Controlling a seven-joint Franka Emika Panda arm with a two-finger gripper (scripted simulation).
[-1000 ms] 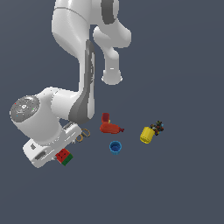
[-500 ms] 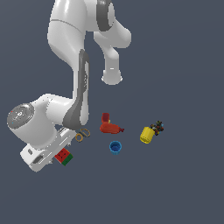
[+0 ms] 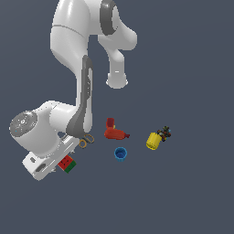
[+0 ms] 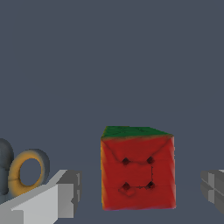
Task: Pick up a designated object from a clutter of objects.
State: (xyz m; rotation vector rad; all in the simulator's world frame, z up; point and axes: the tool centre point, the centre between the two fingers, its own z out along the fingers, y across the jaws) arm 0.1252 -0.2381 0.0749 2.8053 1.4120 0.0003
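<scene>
One arm only, bent low at lower left of the exterior view. Its gripper [image 3: 61, 164] is spread wide around the red-green cube [image 3: 67, 164], a finger [image 4: 65, 192] on each side, neither touching. Cube sits on the floor: red face with dark marks, green side. Orange scissor handles [image 3: 84, 141] show just beside the arm. Toward centre, the red drill-shaped toy [image 3: 114, 131], with the blue cup [image 3: 120, 154] just below it. Right of centre, the yellow cup [image 3: 152, 140] lies tipped, a dark small figure [image 3: 164, 133] against it.
</scene>
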